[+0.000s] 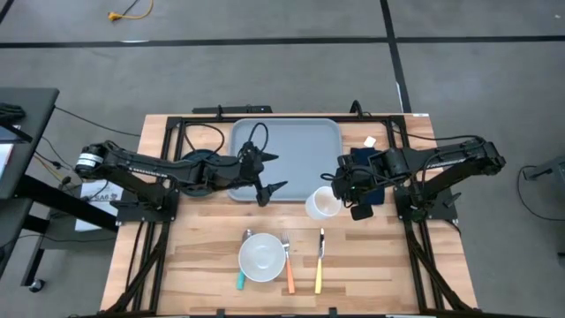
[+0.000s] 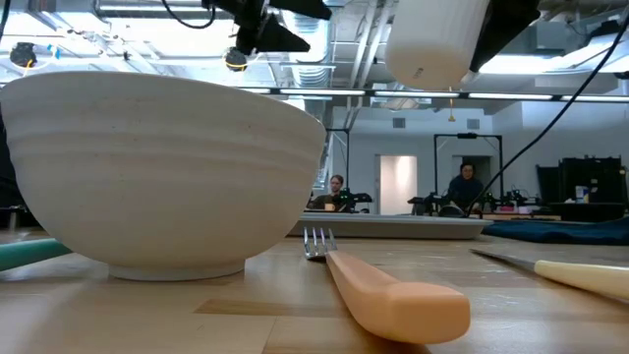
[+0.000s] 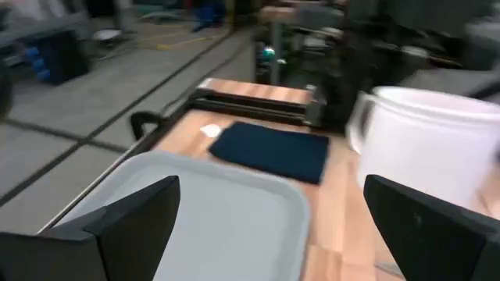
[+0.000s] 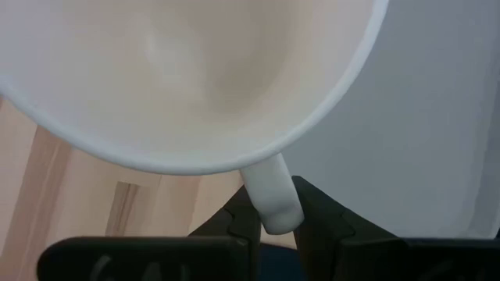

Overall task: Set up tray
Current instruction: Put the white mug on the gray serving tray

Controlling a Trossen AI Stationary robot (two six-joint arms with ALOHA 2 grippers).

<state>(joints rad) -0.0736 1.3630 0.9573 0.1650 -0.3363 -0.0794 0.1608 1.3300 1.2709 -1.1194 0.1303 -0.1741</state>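
Note:
The pale grey-blue tray [image 1: 285, 146] lies flat at the table's far middle and also shows in the left wrist view [image 3: 211, 218]. My left gripper [image 1: 272, 174] hovers open over the tray's near left part, touching nothing. My right gripper [image 1: 342, 196] is shut on a white mug [image 1: 322, 204] beside the tray's near right corner. In the low view the mug [image 2: 432, 39] hangs well above the table. A dark blue napkin [image 1: 371, 177] lies flat under the right arm, right of the tray. My right gripper pinches the mug's handle [image 4: 269, 195] between its two fingers [image 4: 320, 215], coming from the table's right side. The mug [image 4: 187, 78] is lifted clear of the table, its open mouth facing up toward my wrist camera.
Near the table's front edge sit a white bowl [image 1: 261, 256], an orange-handled fork [image 1: 288, 265], a yellow-handled knife [image 1: 320, 265] and a teal-handled utensil [image 1: 240, 281]. A small white scrap [image 1: 370, 141] lies by the tray's far right. People sit in the room behind the table [image 2: 464, 187].

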